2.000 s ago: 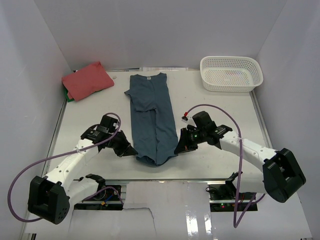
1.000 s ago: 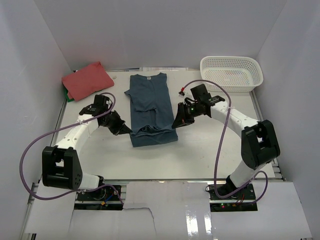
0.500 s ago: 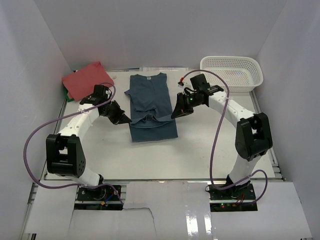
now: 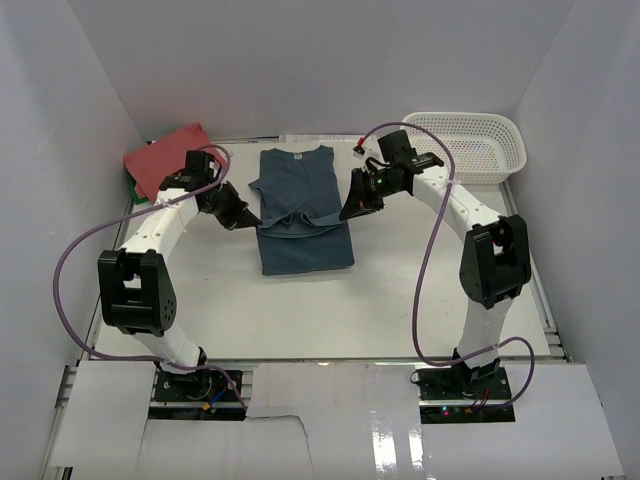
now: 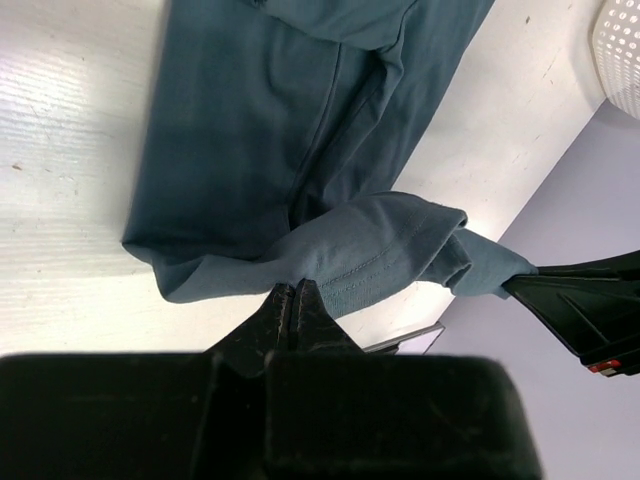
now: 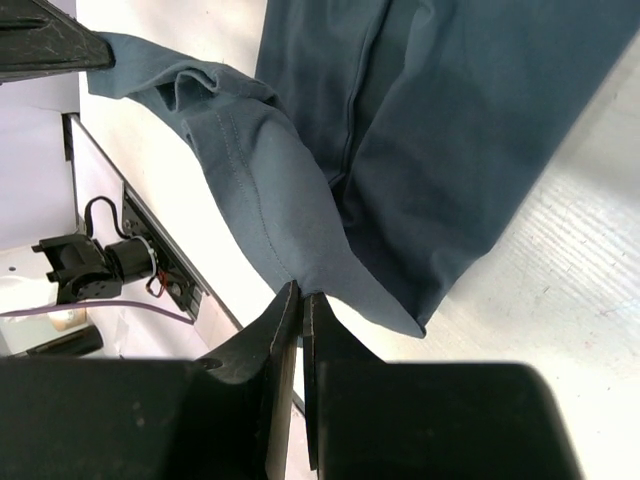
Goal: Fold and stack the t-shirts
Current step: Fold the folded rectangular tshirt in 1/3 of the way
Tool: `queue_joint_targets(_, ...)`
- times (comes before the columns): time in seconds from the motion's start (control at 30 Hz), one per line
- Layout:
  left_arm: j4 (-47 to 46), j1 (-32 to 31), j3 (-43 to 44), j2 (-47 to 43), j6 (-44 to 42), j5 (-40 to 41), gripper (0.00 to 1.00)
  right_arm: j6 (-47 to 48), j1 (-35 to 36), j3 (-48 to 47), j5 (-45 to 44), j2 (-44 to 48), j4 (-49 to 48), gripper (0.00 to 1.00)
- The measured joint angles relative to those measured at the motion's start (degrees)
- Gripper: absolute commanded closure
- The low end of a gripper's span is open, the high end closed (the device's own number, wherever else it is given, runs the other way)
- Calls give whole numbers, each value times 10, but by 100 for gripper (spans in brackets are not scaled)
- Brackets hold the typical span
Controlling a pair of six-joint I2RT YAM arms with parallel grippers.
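Observation:
The teal-blue t-shirt [image 4: 300, 215] lies lengthwise in the middle of the table, collar at the far end. Its lower half is doubled over toward the collar, and the lifted hem hangs between my two grippers. My left gripper [image 4: 250, 218] is shut on the hem's left corner [image 5: 330, 262], with the jaws [image 5: 296, 288] pinched tight on the cloth. My right gripper [image 4: 348, 212] is shut on the hem's right corner [image 6: 290, 250], fingertips together [image 6: 300, 292]. The coral-red t-shirt [image 4: 172, 158] lies folded at the far left corner.
A white lattice basket [image 4: 463, 145] stands at the far right corner. A bit of green [image 4: 136, 195] shows under the red shirt's near edge. White walls close in the table on the left, back and right.
Both grippers have carried the teal shirt's hem away from the table's near edge toward the collar. The fold line has moved farther up, and the shirt's visible length is shorter.

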State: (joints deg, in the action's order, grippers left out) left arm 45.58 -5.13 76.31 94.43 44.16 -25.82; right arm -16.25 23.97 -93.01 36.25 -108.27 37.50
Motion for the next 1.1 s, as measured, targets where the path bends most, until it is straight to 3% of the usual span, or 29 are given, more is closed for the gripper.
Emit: queue_joint_targets(1.1,2,9,135,150,-30,11,100,4,-22,-209,20,-186,35,92)
